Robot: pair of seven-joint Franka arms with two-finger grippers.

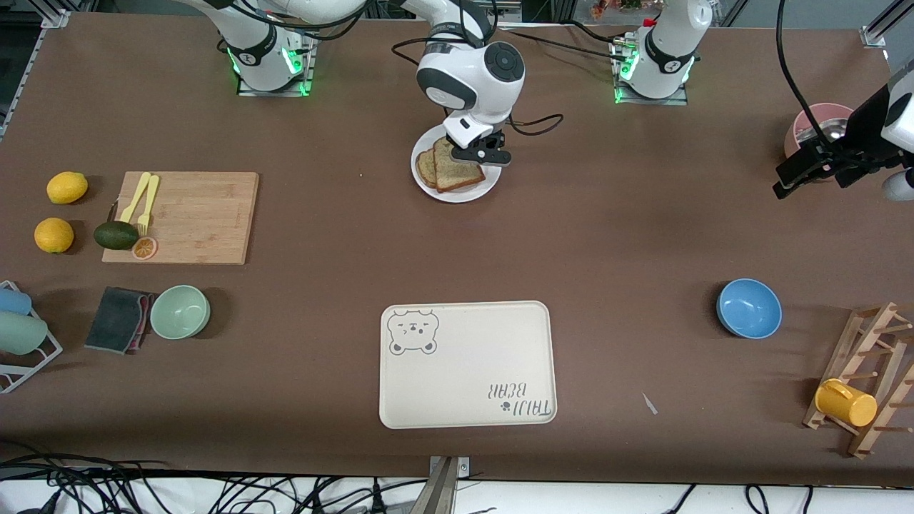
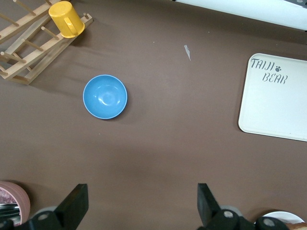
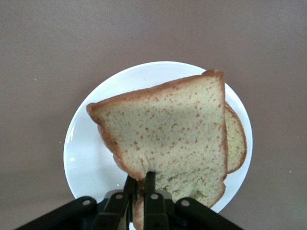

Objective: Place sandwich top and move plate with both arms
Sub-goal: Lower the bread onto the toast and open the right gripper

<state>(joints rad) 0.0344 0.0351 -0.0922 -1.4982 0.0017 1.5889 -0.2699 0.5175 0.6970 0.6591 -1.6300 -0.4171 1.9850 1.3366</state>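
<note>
The sandwich top [image 3: 168, 129], a plain brown slice with a darker crust, is pinched by one edge in my right gripper [image 3: 141, 179], which is shut on it. It hangs tilted over the white plate [image 3: 86, 153] and covers most of a second brown slice [image 3: 236, 143] lying there. In the front view the plate [image 1: 457, 197] sits near the arms' bases at mid-table, with the held slice [image 1: 457, 173] and right gripper [image 1: 487, 154] above it. My left gripper [image 1: 791, 180] waits open over bare table at the left arm's end, its fingers [image 2: 76, 201] wide apart and empty.
A cream bear-printed tray [image 1: 468, 364] lies nearer the front camera than the plate. A blue bowl [image 1: 748, 308], a pink bowl [image 1: 814, 128] and a wooden rack with a yellow mug [image 1: 845, 402] are at the left arm's end. A cutting board [image 1: 193, 214] and a green bowl [image 1: 180, 311] are at the right arm's end.
</note>
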